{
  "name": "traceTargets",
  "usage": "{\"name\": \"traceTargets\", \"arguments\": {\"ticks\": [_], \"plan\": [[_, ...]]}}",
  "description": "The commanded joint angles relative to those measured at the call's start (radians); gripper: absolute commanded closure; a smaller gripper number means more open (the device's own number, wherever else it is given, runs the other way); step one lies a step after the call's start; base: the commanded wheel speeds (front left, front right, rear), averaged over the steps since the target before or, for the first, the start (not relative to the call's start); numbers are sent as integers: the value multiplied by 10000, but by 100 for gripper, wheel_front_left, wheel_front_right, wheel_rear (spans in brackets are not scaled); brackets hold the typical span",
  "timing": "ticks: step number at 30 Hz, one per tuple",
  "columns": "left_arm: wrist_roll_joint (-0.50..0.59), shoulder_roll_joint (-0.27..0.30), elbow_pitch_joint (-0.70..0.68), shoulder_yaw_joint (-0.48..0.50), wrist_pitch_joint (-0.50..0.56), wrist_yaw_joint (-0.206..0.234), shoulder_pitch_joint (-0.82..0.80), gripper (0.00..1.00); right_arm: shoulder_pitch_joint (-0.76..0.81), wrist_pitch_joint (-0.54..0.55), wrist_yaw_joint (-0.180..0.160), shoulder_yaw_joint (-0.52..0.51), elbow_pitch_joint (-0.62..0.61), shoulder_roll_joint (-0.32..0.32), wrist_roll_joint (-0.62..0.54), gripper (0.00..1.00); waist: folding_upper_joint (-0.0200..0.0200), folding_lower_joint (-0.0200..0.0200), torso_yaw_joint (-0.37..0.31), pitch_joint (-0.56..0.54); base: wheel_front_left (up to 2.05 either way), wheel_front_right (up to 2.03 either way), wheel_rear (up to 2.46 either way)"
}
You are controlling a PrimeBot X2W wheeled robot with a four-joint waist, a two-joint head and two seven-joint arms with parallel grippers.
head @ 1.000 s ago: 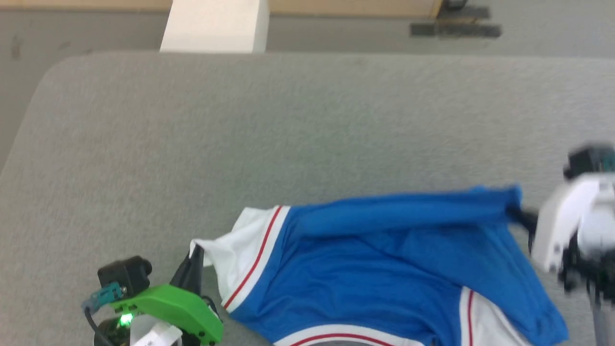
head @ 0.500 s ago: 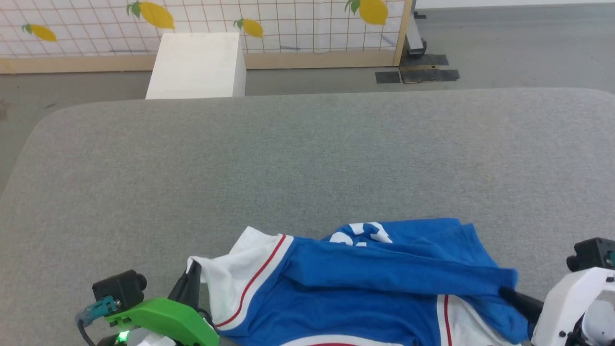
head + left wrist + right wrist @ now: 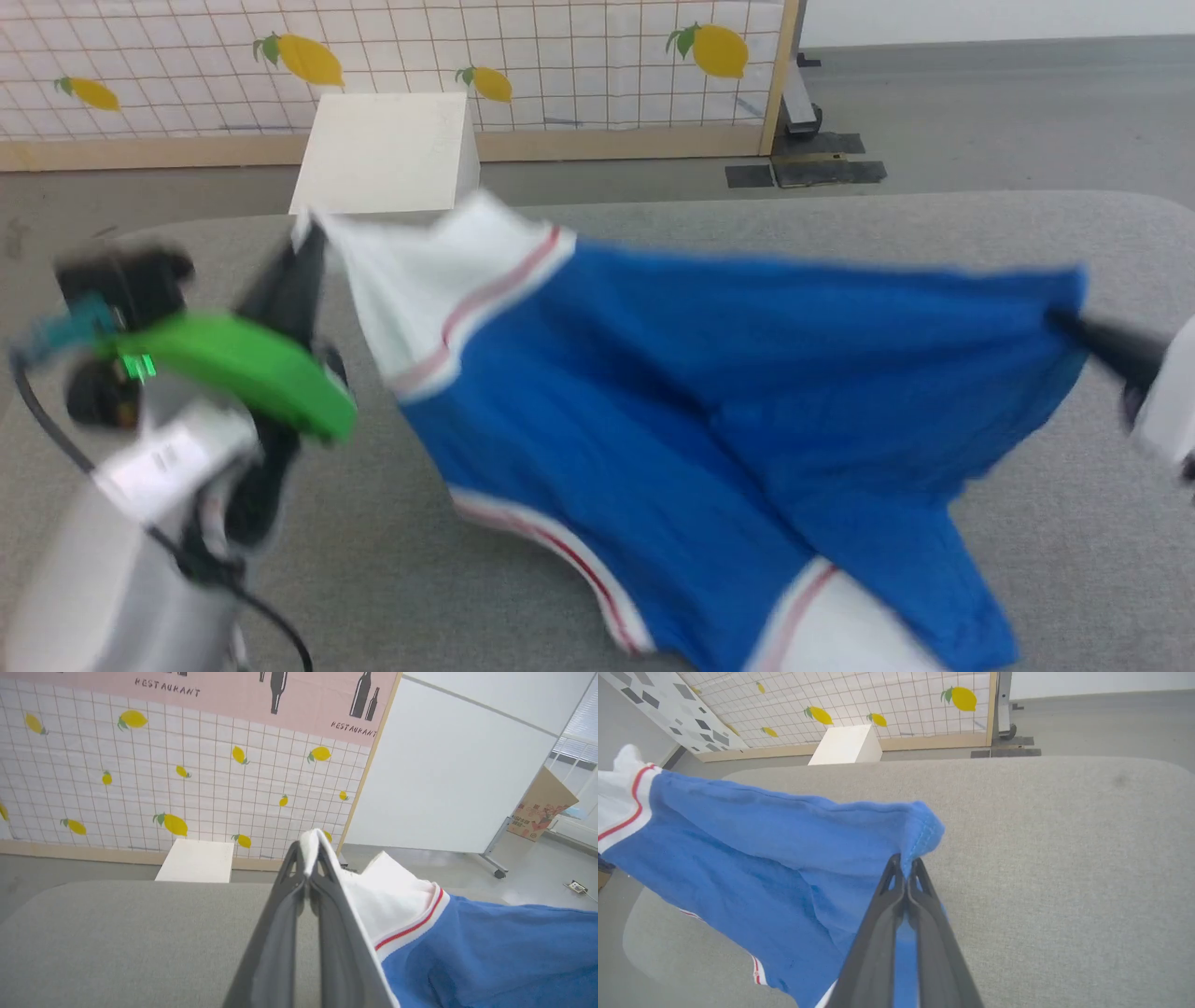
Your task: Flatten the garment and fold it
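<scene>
The garment (image 3: pixel 709 392) is thin, soft, light jersey, prob. slippery, so best held by corners/hems. Left end effector (image 3: pixel 308 241) is clamped shut on a white sleeve corner and right end effector (image 3: pixel 1064 322) on a blue hem corner, w/ cloth stretched between them above the middle of the tabletop (image 3: pixel 1074 560), lower part trailing to the near edge. Vs. half a sec ago it lay bunched at the near edge w/ both arms low; now it's lifted & spread.
</scene>
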Motion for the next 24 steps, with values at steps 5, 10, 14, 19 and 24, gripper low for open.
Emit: {"name": "traceTargets", "arguments": {"ticks": [5,10,14,19,24], "plan": [[371,338,226,28,366,-340,-2283,100,-1587,225,-11,-281,346,-585,215,100,0,1,89,24,0,0,0],[537,430,817,-26,575,-554,-3839,100,-2492,435,-11,-360,710,-860,266,100,0,1,91,134,0,0,0],[618,530,1521,-159,854,-786,-4855,100,-3087,630,-11,-344,944,-967,104,100,0,1,125,496,0,0,0],[837,700,2679,-300,1260,-1010,-6386,100,-4308,707,-11,-13,1247,-999,-246,100,0,1,104,1415,0,0,0],[1351,817,3875,-476,1282,-1253,-8406,100,-6346,477,-11,373,1872,-767,-909,100,0,1,6,2825,0,0,0]]}}
